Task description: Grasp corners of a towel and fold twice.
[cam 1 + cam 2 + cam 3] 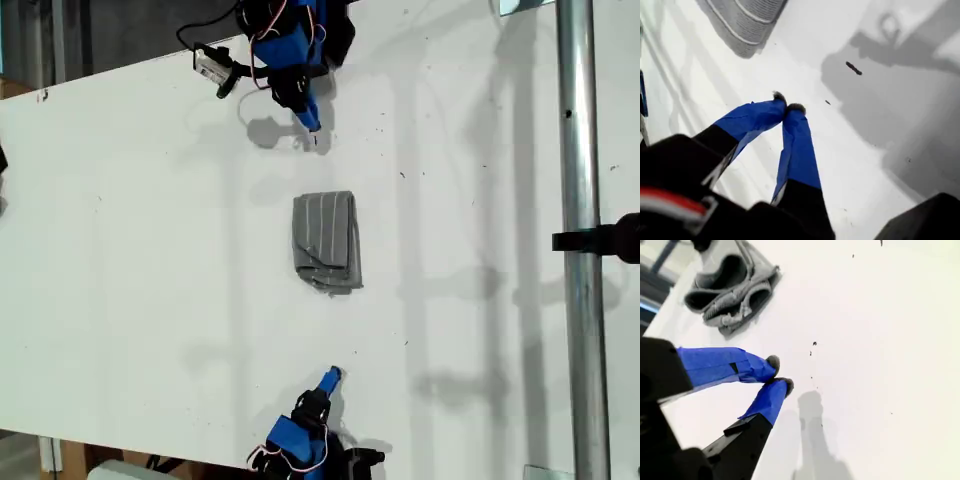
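The towel (pixel 327 240) lies folded into a small grey striped rectangle in the middle of the white table (pixel 130 250). Its smooth striped edge faces the arm at the exterior view's top. Its bunched, layered edge faces the arm at the bottom. My first gripper (pixel 312 128) is shut and empty, hovering short of the towel's rounded corner (pixel 745 22); its blue fingertips (pixel 787 106) meet. My second gripper (pixel 333 375) is also shut on nothing, its tips (pixel 780 372) well away from the towel's open layers (pixel 732 290).
A metal pole (pixel 578 240) with a black clamp (pixel 610 238) runs down the exterior view's right side. A small white-and-black part on a cable (pixel 213 68) sits beside the first arm's base. The table's edge runs along the exterior view's bottom left.
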You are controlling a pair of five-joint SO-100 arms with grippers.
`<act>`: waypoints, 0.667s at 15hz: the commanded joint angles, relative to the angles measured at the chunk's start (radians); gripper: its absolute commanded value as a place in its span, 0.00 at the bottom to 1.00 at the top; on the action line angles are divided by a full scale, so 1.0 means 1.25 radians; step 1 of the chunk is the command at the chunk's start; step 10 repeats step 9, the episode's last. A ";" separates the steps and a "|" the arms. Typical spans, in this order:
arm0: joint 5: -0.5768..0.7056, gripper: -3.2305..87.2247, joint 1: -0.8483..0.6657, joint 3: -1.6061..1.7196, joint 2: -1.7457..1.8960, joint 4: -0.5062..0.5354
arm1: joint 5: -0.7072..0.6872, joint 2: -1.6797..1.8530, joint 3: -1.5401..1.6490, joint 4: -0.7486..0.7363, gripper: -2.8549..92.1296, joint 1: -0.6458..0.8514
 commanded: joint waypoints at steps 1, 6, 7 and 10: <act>0.263 0.09 -0.009 0.004 -0.001 0.016 | 0.009 0.001 -0.001 -0.001 0.10 -0.033; 0.421 0.08 -0.005 0.004 0.000 0.013 | -0.067 0.001 -0.002 0.013 0.10 0.034; 0.421 0.08 -0.005 0.004 0.000 0.013 | -0.067 0.001 -0.002 0.013 0.10 0.038; 0.421 0.08 -0.005 0.004 0.000 0.013 | -0.067 0.001 -0.002 0.013 0.10 0.039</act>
